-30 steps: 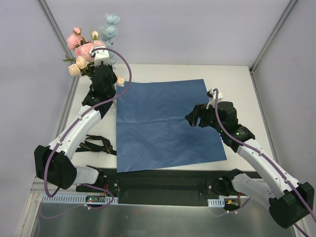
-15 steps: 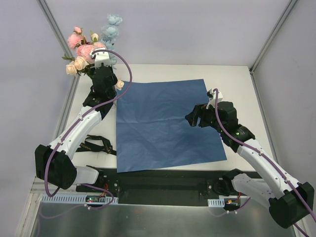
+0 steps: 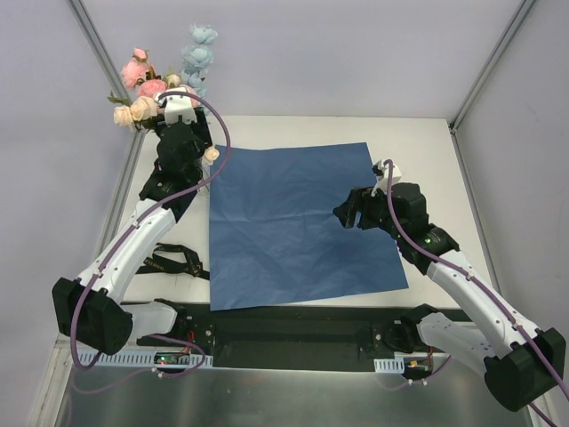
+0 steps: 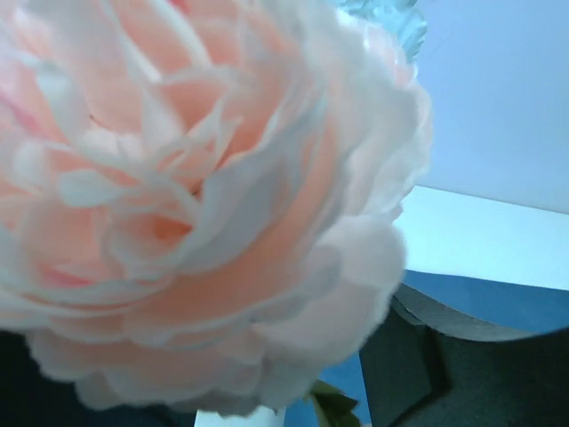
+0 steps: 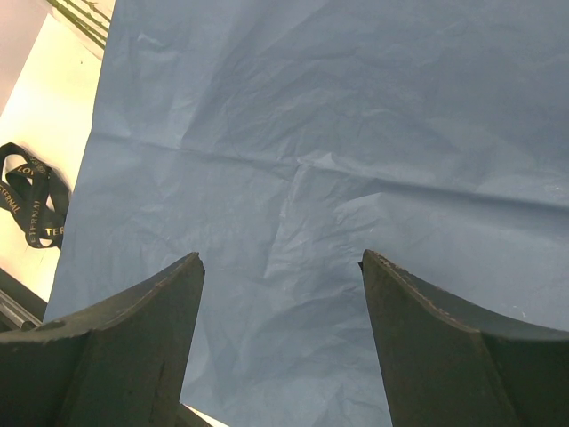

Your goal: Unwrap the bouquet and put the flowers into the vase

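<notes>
The flowers (image 3: 151,84), pink, cream and light blue, stand upright at the table's far left corner. My left gripper (image 3: 178,107) is right at them. In the left wrist view a big pink rose (image 4: 196,178) fills the frame. One dark finger (image 4: 444,365) stands well off to the right, so the jaws are open, with a green leaf (image 4: 333,409) between them. The left arm hides the vase. The unwrapped blue paper (image 3: 293,222) lies flat. My right gripper (image 3: 348,213) (image 5: 280,262) hovers open above it, holding nothing.
A black ribbon (image 3: 173,261) (image 5: 31,200) lies on the white table (image 3: 427,151) left of the paper. Green stems (image 5: 84,20) show just past the paper's far left corner. Metal frame posts (image 3: 98,53) and grey walls close in the corner behind the flowers.
The left gripper's jaws have opened. The left arm and the flower heads have shifted slightly left. The right arm has not moved.
</notes>
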